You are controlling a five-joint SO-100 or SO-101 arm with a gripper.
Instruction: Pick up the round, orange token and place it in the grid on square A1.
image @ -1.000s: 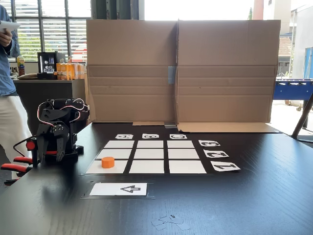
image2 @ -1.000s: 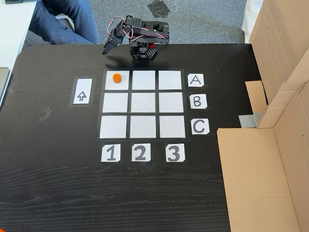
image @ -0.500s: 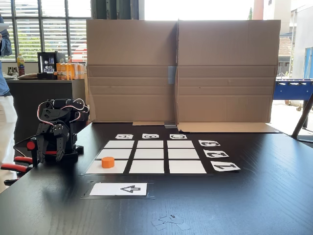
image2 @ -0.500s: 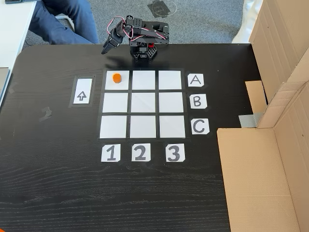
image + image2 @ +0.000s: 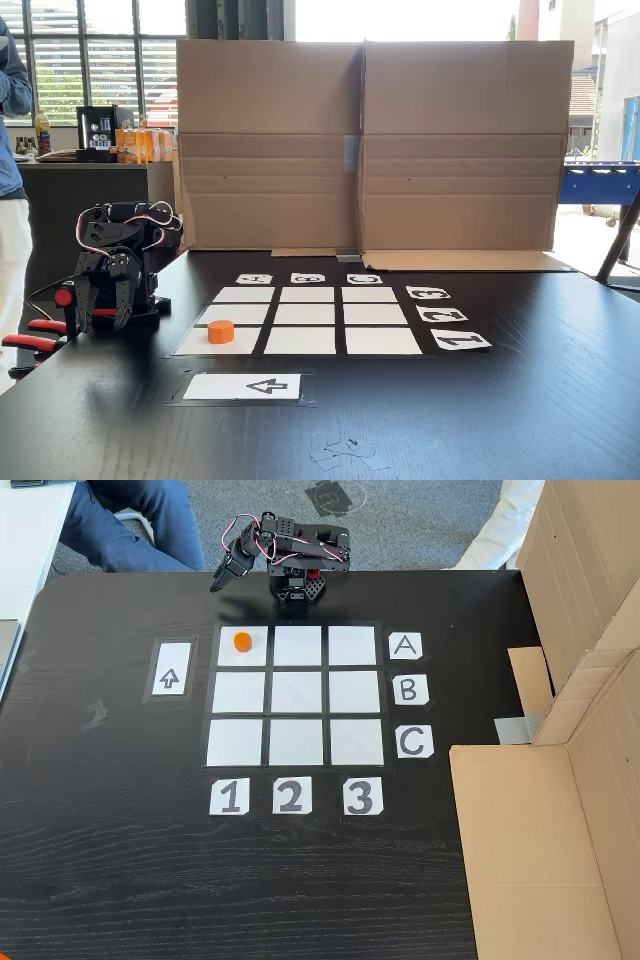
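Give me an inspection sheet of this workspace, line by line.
Surface: black wood-grain table.
Job's things: orange token sits on square A1 of the grid; arrow card beside it.
Clutter: paper scraps near the table's front edge.
Grippers: pincer folded back by the base, off the grid, holding nothing.
Cables: white and red wires looped over the arm.
Surroundings: cardboard screen; a person at the table's edge.
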